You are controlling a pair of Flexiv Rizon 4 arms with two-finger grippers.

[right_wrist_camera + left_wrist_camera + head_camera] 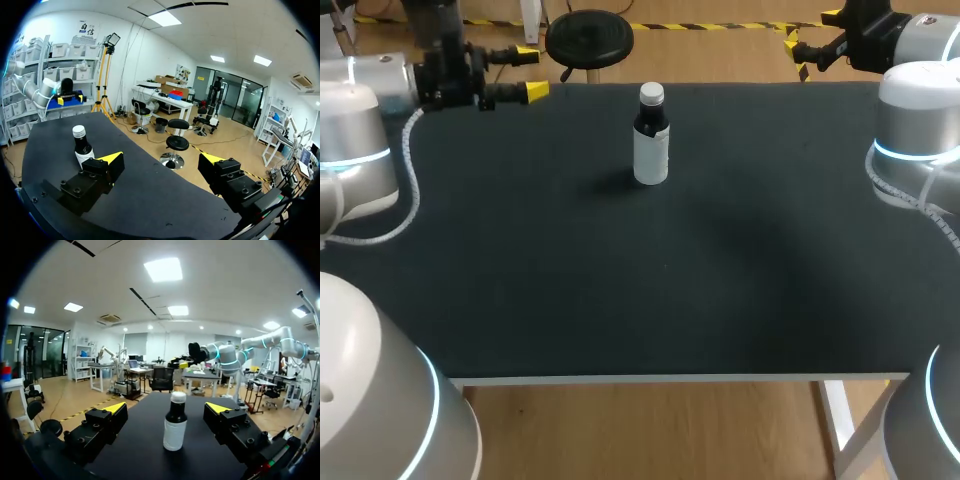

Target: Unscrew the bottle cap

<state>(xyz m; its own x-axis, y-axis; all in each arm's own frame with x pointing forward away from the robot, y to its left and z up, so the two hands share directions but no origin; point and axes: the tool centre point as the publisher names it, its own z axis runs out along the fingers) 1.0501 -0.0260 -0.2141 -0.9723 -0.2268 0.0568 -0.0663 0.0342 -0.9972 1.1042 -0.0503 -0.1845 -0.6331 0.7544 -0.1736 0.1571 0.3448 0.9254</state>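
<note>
left gripper (167, 408) spread wide; bottle (174, 432) upright ahead, untouched, cap (178, 397) on

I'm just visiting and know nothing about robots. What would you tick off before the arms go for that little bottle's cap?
1. The bottle stands upright on the table: ok.
2. The white cap sits on top: ok.
3. The left gripper is open and the bottle is straight ahead of it: ok.
4. The right gripper is open: ok. Lined up: not ok, as the bottle is off beyond one finger.
5. Bottle held for twisting: not ok, as neither gripper touches it.
6. Cap tightness: cannot tell.
</note>
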